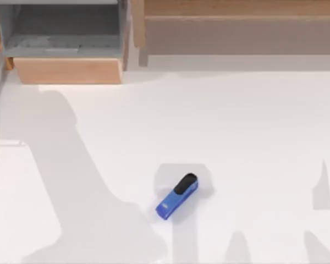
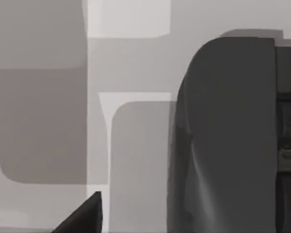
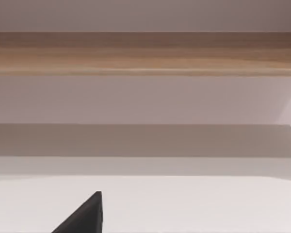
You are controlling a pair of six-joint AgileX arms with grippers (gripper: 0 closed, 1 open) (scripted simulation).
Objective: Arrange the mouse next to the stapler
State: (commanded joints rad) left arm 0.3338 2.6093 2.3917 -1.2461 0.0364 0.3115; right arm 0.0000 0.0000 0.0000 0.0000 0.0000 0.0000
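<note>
Stapler (image 1: 177, 196): lies flat on the white surface (image 1: 253, 126), a little below the middle of the top view. It sits on a diagonal, with the black cap toward the upper right and the white-marked end toward the lower left. Nothing touches it and nothing lies beside it.

Mouse (image 2: 223, 141): in the left wrist view a dark grey, round-shouldered body sits very close to the camera, with its own darker middle strip at the right. Its position on the surface cannot be told, nor can it be told whether it is gripped.

Left hand (image 2: 82, 218): one black wedge of it is in frame over pale grey panels. Whether it is wide, narrow or holding something cannot be told.

Right hand (image 3: 82, 218): a matching black wedge sits low over the surface, facing a wooden ledge (image 3: 145, 53) with a shaded recess beneath it. Its state cannot be told.

Surroundings: an open wooden drawer (image 1: 69, 70) with a grey interior sits at the far left edge of the surface. A long wooden shelf (image 1: 236, 33) runs along the far edge to its right. Arm shadows fall across the left side and the near right corner.
</note>
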